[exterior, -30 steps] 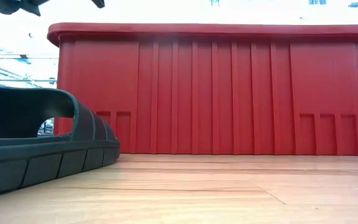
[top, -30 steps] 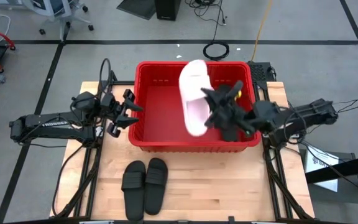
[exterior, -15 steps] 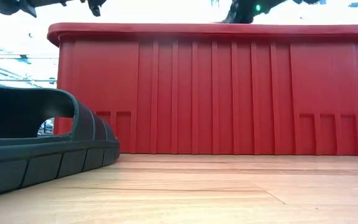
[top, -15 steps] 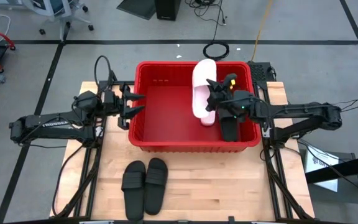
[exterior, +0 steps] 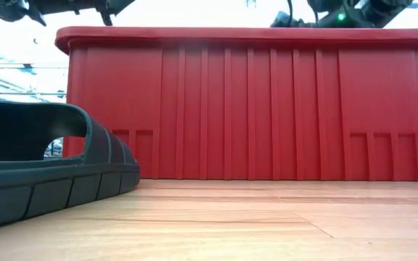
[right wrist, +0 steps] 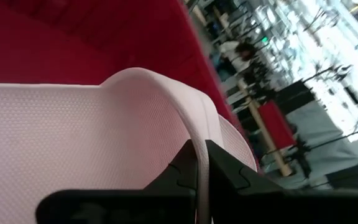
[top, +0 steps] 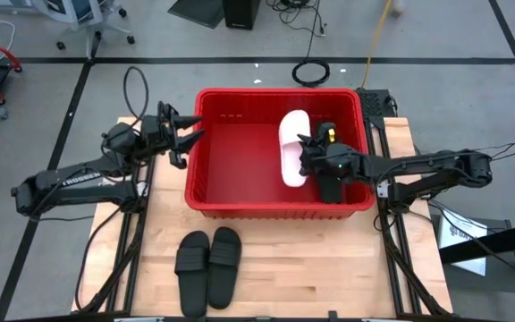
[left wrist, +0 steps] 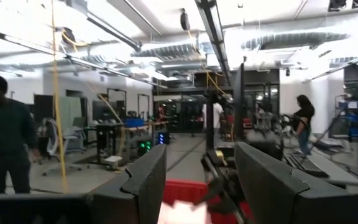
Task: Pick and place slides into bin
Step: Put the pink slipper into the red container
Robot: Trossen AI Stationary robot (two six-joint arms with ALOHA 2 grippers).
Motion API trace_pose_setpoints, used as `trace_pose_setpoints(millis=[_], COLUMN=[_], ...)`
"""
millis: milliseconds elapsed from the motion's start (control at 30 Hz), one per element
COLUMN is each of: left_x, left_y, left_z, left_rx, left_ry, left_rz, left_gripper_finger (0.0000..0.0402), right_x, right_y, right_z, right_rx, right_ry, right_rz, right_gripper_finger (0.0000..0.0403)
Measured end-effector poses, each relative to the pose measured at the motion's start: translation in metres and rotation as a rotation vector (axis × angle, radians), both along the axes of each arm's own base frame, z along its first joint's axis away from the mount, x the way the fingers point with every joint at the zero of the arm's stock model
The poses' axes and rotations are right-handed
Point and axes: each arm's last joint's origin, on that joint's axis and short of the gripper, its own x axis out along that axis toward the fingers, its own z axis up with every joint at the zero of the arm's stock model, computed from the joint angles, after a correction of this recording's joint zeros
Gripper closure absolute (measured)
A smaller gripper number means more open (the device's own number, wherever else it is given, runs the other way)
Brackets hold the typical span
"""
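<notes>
Right gripper [top: 309, 161] pinching pink slide [top: 293, 148] by its strap, inside bin [top: 206, 192], right half. Placing step: next calls for lowering, then releasing. Pale, textured footbed, arched strap. Black pair [top: 208, 266] on table [top: 329, 268], in front. Left gripper [top: 186, 139] spread, over left rim.

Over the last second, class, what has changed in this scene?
The right end effector, shut on the pale pink slide, lowered it into the red bin. The left end effector swung toward the bin's far corner. The two black slides on the table stayed put.
</notes>
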Motion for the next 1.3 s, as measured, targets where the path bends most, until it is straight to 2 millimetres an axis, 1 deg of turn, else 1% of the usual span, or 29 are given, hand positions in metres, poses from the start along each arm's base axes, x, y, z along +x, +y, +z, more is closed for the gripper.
trace_pose_setpoints(millis=[233, 367, 567, 733, 900, 1300], left_x=[-0.008, -0.011, -0.014, -0.014, -0.014, -0.014], left_y=[0.011, 0.017, 0.022, 0.022, 0.022, 0.022], left_z=[0.004, 0.004, 0.004, 0.004, 0.003, 0.003], left_rx=[0.039, 0.039, 0.036, 0.041, 0.037, 0.027], left_ry=[-0.029, -0.029, -0.029, -0.023, -0.019, -0.022], left_rz=[0.037, 0.078, 0.107, 0.094, 0.091, 0.087], left_gripper_finger=[0.0204, 0.0204, 0.0204, 0.0204, 0.0204, 0.0204], right_x=[-0.011, -0.015, -0.019, -0.026, -0.028, -0.034], right_y=[0.002, 0.003, 0.006, 0.010, 0.016, 0.016], right_z=[-0.031, -0.040, -0.053, -0.068, -0.076, -0.087], right_rx=[0.066, 0.110, 0.240, 0.291, 0.327, 0.367], right_ry=[0.045, 0.017, -0.027, 0.005, 0.003, 0.015], right_rz=[-0.018, -0.032, 0.020, 0.032, 0.037, 0.011], right_gripper_finger=[0.0399, 0.0399, 0.0399, 0.0399, 0.0399, 0.0399])
